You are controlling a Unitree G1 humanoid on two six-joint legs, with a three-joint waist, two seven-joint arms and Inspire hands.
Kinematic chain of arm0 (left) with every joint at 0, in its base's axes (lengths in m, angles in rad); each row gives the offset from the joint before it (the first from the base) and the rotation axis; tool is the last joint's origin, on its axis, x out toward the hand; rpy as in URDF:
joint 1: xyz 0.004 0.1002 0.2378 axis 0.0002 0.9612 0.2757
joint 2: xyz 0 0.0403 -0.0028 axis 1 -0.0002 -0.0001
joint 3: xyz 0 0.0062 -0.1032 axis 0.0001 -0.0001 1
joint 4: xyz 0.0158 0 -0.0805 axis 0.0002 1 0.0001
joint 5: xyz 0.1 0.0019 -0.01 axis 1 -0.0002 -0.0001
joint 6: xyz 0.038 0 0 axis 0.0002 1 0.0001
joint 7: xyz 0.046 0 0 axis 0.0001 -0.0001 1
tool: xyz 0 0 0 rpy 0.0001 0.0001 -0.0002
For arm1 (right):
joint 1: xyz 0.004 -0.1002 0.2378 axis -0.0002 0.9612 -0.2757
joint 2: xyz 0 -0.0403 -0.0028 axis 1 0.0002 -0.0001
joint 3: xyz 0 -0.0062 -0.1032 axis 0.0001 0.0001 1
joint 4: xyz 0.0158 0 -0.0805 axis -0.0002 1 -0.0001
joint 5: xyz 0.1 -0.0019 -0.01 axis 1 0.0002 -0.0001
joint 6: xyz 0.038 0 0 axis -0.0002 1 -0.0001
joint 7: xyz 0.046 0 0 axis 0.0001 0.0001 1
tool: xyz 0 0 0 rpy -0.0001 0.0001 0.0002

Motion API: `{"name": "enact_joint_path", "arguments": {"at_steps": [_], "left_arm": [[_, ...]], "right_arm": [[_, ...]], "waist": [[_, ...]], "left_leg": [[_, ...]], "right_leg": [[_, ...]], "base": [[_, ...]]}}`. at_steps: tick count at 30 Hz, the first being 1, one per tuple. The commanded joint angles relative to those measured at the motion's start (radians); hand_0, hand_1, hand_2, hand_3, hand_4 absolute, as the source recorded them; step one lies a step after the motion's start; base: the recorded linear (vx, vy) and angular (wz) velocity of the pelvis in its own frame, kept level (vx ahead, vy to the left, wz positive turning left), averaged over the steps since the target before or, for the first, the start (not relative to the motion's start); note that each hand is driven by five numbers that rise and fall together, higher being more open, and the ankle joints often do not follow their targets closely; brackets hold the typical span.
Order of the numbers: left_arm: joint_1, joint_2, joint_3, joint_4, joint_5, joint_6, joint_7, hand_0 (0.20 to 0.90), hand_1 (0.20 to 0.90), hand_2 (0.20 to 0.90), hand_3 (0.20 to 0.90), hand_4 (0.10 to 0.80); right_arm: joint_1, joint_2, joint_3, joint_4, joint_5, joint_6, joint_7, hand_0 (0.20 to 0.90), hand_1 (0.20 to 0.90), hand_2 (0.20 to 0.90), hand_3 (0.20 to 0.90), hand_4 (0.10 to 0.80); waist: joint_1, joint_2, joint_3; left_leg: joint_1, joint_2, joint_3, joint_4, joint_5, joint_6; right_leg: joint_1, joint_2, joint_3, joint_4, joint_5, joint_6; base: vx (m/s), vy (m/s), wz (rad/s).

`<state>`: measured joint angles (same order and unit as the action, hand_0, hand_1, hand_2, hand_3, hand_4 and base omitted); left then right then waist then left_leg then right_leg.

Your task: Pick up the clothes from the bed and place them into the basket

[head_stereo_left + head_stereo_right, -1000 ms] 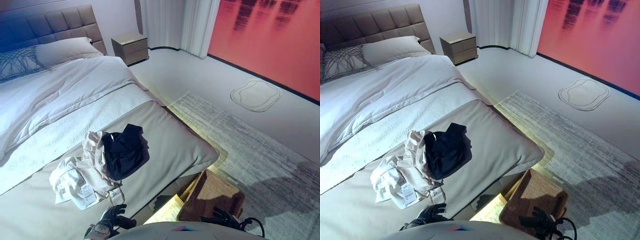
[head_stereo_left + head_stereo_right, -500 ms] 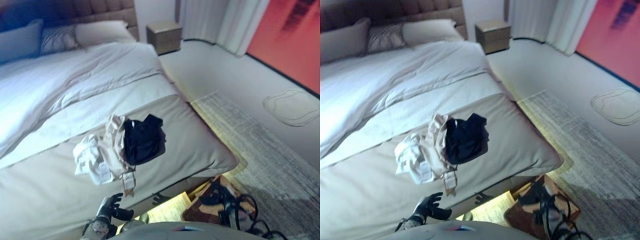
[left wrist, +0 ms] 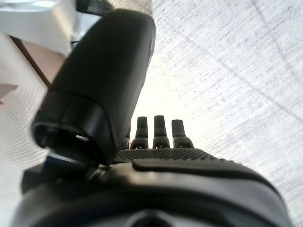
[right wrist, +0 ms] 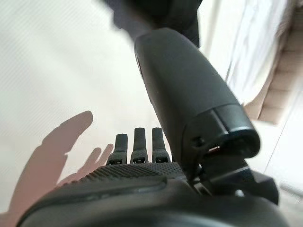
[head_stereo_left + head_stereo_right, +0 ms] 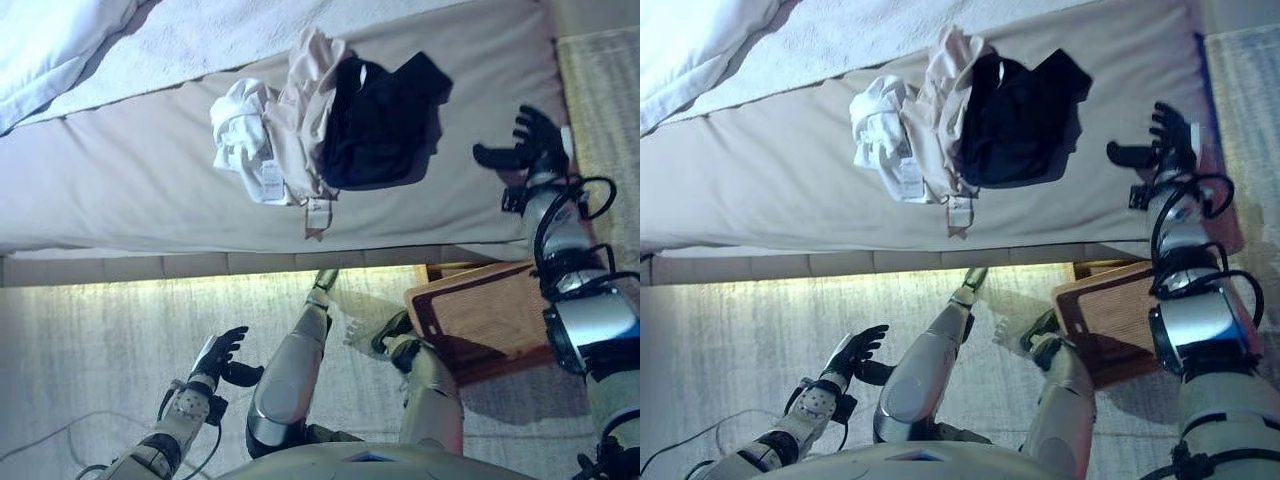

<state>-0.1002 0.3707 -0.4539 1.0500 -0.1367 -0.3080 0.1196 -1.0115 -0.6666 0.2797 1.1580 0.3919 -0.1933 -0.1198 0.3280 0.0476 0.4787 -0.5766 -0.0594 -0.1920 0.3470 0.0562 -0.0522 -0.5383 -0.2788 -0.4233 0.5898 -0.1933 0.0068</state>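
the wide beige-covered bed [image 5: 120, 190] carries the heap of clothes, a black garment [image 5: 375, 125] lying beside cream and white pieces [image 5: 265, 145], near its foot edge and within reach. the brown woven basket [image 5: 480, 320] sits on the floor just beside the bed, seemingly empty, though partly hidden. the right hand [image 5: 525, 145] hovers spread beside the black garment, ready to grab. the left hand [image 5: 222, 355] hangs low over the rug, fingers relaxed, holding nothing.

Both eye views look steeply down from the head onto the bed [image 5: 120, 190] edge — a shared scene, set slightly apart, with the bed above and the rug [image 5: 90, 340] below it. The left wrist view looks along its hand [image 3: 142, 156], very close, at the rug beside the bed; the right wrist view — equally close — faces the bed's cover.
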Motion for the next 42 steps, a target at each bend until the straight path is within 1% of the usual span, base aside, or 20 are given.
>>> {"name": "enact_joint_path", "arguments": {"at_steps": [1,2,4,6,9,12,15,16,19,22,23,25,28,29,32,35,39,42], "left_arm": [[0.054,0.057,0.016,-0.023,-0.061,-0.024,0.0,0.9,0.9,0.9,0.9,0.8],[0.059,0.071,0.027,-0.038,-0.072,-0.014,-0.005,0.9,0.9,0.9,0.9,0.8],[0.063,0.086,0.035,-0.04,-0.086,-0.01,-0.013,0.9,0.9,0.9,0.9,0.8],[0.068,0.104,0.049,-0.047,-0.095,-0.012,-0.023,0.9,0.9,0.9,0.9,0.8],[0.071,0.129,0.062,-0.075,-0.112,0.0,-0.038,0.9,0.9,0.9,0.9,0.8],[0.073,0.149,0.064,-0.097,-0.124,0.001,-0.052,0.9,0.9,0.9,0.9,0.8],[0.073,0.171,0.06,-0.137,-0.132,0.015,-0.067,0.9,0.9,0.9,0.9,0.8],[0.077,0.179,0.057,-0.149,-0.144,0.015,-0.071,0.9,0.9,0.9,0.9,0.8],[0.082,0.184,0.05,-0.167,-0.158,0.009,-0.07,0.9,0.9,0.9,0.9,0.8],[0.086,0.193,0.049,-0.17,-0.167,-0.014,-0.08,0.9,0.9,0.9,0.9,0.8],[0.087,0.192,0.051,-0.171,-0.177,-0.023,-0.077,0.9,0.9,0.9,0.9,0.8],[0.081,0.19,0.053,-0.177,-0.195,-0.028,-0.085,0.9,0.9,0.9,0.9,0.8],[0.089,0.182,0.044,-0.179,-0.199,-0.051,-0.082,0.9,0.9,0.9,0.9,0.8],[0.093,0.179,0.04,-0.18,-0.202,-0.06,-0.079,0.9,0.9,0.9,0.9,0.8],[0.1,0.174,0.037,-0.181,-0.21,-0.071,-0.067,0.9,0.9,0.9,0.9,0.8],[0.111,0.173,0.041,-0.18,-0.208,-0.076,-0.067,0.9,0.9,0.9,0.9,0.8],[0.124,0.169,0.052,-0.182,-0.202,-0.085,-0.076,0.9,0.9,0.9,0.9,0.8],[0.133,0.166,0.045,-0.186,-0.201,-0.094,-0.073,0.9,0.9,0.9,0.9,0.8]], "right_arm": [[0.009,-0.079,0.06,-0.099,-0.029,-0.071,0.093,0.9,0.9,0.9,0.9,0.8],[-0.02,-0.091,0.083,-0.106,-0.04,-0.066,0.131,0.9,0.9,0.9,0.9,0.8],[-0.044,-0.098,0.106,-0.101,-0.084,-0.035,0.15,0.9,0.9,0.9,0.9,0.8],[-0.082,-0.108,0.166,-0.068,-0.143,-0.025,0.224,0.9,0.9,0.9,0.9,0.8],[-0.115,-0.118,0.239,-0.047,-0.181,-0.039,0.245,0.9,0.9,0.9,0.9,0.8],[-0.159,-0.117,0.289,-0.036,-0.293,-0.032,0.231,0.9,0.9,0.9,0.9,0.8],[-0.211,-0.128,0.346,-0.012,-0.424,0.027,0.148,0.9,0.9,0.9,0.9,0.8],[-0.235,-0.136,0.375,0.008,-0.498,0.066,0.073,0.9,0.9,0.9,0.9,0.8],[-0.276,-0.133,0.386,0.04,-0.548,0.173,-0.079,0.9,0.9,0.9,0.9,0.8],[-0.293,-0.123,0.382,0.037,-0.616,0.193,-0.11,0.9,0.9,0.9,0.9,0.8],[-0.3,-0.12,0.399,0.034,-0.663,0.204,-0.133,0.9,0.9,0.9,0.9,0.8],[-0.324,-0.113,0.43,0.026,-0.747,0.26,-0.21,0.9,0.9,0.9,0.9,0.8],[-0.355,-0.102,0.437,0.006,-0.775,0.27,-0.331,0.9,0.9,0.9,0.9,0.8],[-0.365,-0.098,0.434,-0.004,-0.796,0.256,-0.366,0.9,0.9,0.9,0.9,0.8],[-0.374,-0.101,0.443,-0.048,-0.808,0.217,-0.414,0.9,0.9,0.9,0.9,0.8],[-0.359,-0.103,0.438,-0.097,-0.796,0.194,-0.42,0.9,0.9,0.9,0.9,0.8],[-0.343,-0.103,0.443,-0.158,-0.81,0.128,-0.42,0.9,0.9,0.9,0.9,0.8],[-0.326,-0.104,0.442,-0.198,-0.782,0.082,-0.423,0.9,0.9,0.9,0.9,0.8]], "waist": [[0.007,0.018,-0.069],[0.012,0.021,-0.063],[0.014,0.021,-0.059],[0.025,0.021,-0.052],[0.037,0.021,-0.043],[0.051,0.023,-0.036],[0.063,0.027,-0.028],[0.068,0.03,-0.026],[0.074,0.036,-0.016],[0.076,0.037,-0.009],[0.079,0.039,-0.006],[0.085,0.048,0.004],[0.087,0.056,0.011],[0.087,0.057,0.012],[0.087,0.058,0.018],[0.086,0.055,0.018],[0.087,0.051,0.02],[0.086,0.048,0.021]], "left_leg": [[-0.063,-0.035,0.094,0.036,-0.011,0.07],[-0.083,-0.032,0.097,0.049,-0.01,0.07],[-0.096,-0.029,0.098,0.056,-0.007,0.069],[-0.108,-0.023,0.094,0.061,-0.004,0.069],[-0.112,-0.016,0.092,0.063,0.001,0.064],[-0.118,-0.016,0.086,0.064,0.004,0.06],[-0.125,-0.018,0.08,0.07,0.003,0.058],[-0.124,-0.018,0.078,0.068,0.004,0.057],[-0.12,-0.022,0.072,0.062,0.003,0.058],[-0.116,-0.025,0.069,0.055,0.002,0.06],[-0.112,-0.027,0.068,0.051,0.002,0.062],[-0.115,-0.031,0.065,0.059,0.001,0.061],[-0.119,-0.033,0.065,0.057,0.002,0.061],[-0.118,-0.033,0.064,0.053,0.003,0.061],[-0.113,-0.034,0.065,0.048,0.0,0.062],[-0.109,-0.032,0.068,0.05,-0.003,0.059],[-0.104,-0.028,0.073,0.056,-0.006,0.054],[-0.101,-0.026,0.074,0.059,-0.009,0.051]], "right_leg": [[-0.015,0.035,0.07,-0.043,0.107,0.043],[-0.036,0.025,0.072,-0.024,0.104,0.046],[-0.045,0.024,0.075,-0.018,0.102,0.047],[-0.054,0.022,0.072,-0.014,0.104,0.049],[-0.045,0.019,0.061,-0.02,0.109,0.053],[-0.034,0.018,0.051,-0.029,0.111,0.058],[-0.023,0.019,0.04,-0.037,0.113,0.061],[-0.015,0.021,0.035,-0.045,0.116,0.063],[0.005,0.028,0.028,-0.07,0.123,0.068],[0.019,0.035,0.027,-0.094,0.128,0.071],[0.029,0.037,0.027,-0.103,0.127,0.072],[0.037,0.033,0.025,-0.107,0.126,0.074],[0.044,0.036,0.025,-0.121,0.125,0.075],[0.049,0.039,0.027,-0.129,0.124,0.075],[0.064,0.044,0.027,-0.145,0.118,0.073],[0.076,0.043,0.025,-0.152,0.114,0.073],[0.098,0.042,0.025,-0.166,0.108,0.072],[0.113,0.045,0.027,-0.174,0.103,0.071]], "base": [[-0.008,0.073,0.02],[-0.007,0.055,0.04],[0.003,0.025,0.03],[0.0,0.0,0.0],[0.0,0.0,0.0],[0.019,-0.024,-0.03],[0.034,-0.033,-0.01],[0.041,-0.017,0.02],[0.021,-0.029,0.04],[-0.007,-0.02,0.05],[0.0,0.0,0.0],[0.0,0.0,0.0],[-0.003,0.01,0.0],[0.0,0.0,0.0],[-0.003,0.008,-0.02],[0.0,0.0,0.0],[0.0,0.0,0.0],[0.006,0.0,-0.01]]}}
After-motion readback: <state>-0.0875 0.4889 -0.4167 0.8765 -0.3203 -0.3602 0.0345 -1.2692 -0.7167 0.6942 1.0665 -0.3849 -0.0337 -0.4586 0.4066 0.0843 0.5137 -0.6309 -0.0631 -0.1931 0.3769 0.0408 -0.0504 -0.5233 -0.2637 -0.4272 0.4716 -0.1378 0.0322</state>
